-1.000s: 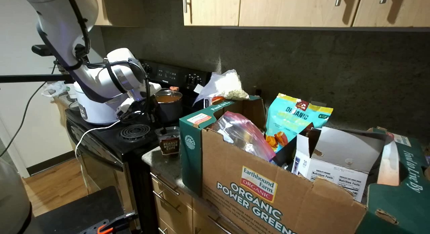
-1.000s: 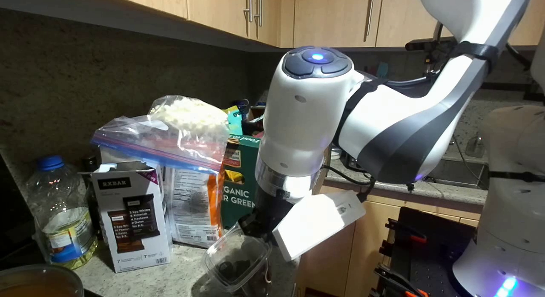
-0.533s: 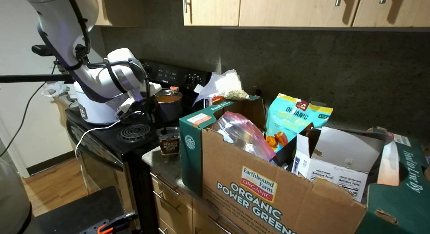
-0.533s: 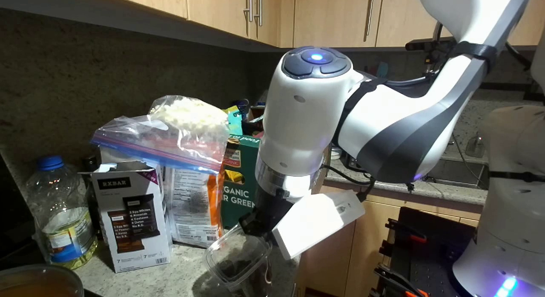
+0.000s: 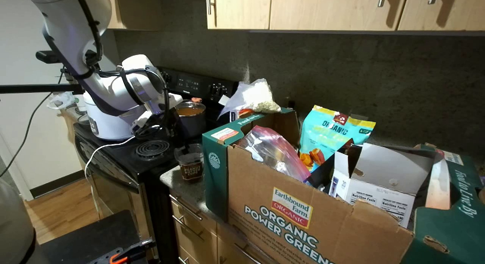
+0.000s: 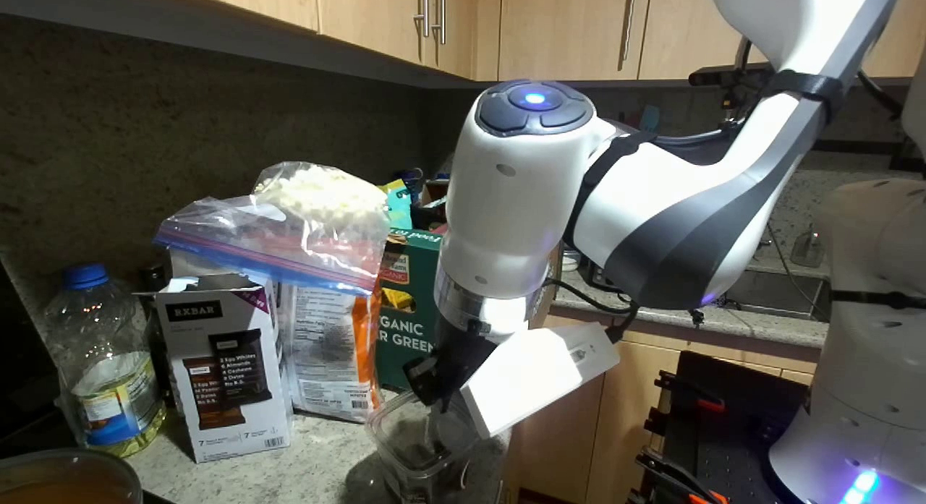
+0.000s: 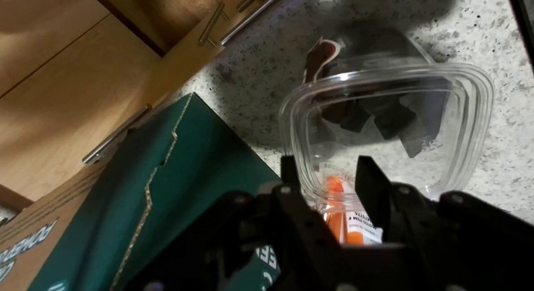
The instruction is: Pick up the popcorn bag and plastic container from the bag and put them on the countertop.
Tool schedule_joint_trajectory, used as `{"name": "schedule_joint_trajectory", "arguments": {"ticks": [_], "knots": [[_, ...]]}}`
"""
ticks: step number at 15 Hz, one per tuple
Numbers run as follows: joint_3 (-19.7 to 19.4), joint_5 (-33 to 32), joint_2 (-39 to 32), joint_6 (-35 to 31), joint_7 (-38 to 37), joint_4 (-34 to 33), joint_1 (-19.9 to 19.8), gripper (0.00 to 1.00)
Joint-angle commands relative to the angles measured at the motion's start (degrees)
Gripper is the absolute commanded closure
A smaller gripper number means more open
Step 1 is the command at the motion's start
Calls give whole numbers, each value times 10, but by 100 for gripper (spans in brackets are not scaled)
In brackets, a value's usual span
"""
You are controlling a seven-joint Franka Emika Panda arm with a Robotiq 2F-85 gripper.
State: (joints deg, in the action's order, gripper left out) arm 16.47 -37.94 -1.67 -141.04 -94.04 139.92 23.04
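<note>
The plastic container is a clear tub with a dark label and dark pieces inside. It sits on the grey speckled countertop, beside the box, and also shows in an exterior view and the wrist view. My gripper is open at its rim, one finger outside the wall and one over the opening; it is also seen from outside. The popcorn bag, clear with pale popcorn, lies atop packages beside the box; it shows in both exterior views. The cardboard box has green end panels.
A white RXBAR carton, an orange-and-white package and an oil bottle stand near the container. A pot and white cooker are on the black stove. The box holds a teal bag.
The container has tilted and settled, shifting slightly right in an exterior view, and its label now sits at a different angle. My gripper's fingers appear to have spread. The arm has barely moved.
</note>
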Motion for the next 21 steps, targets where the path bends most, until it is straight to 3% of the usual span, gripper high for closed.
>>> {"name": "schedule_joint_trajectory", "arguments": {"ticks": [1,4,5,12,17,21], "knots": [[9,-39,11,9,-31,-2,-8,26],[9,-82,11,12,-38,-3,-10,2],[9,-93,10,8,-41,-3,-11,0],[7,-149,8,-21,-40,-3,-17,0],[5,-156,5,-73,-21,1,-22,0],[9,-146,1,-56,-26,-5,-19,0]]}}
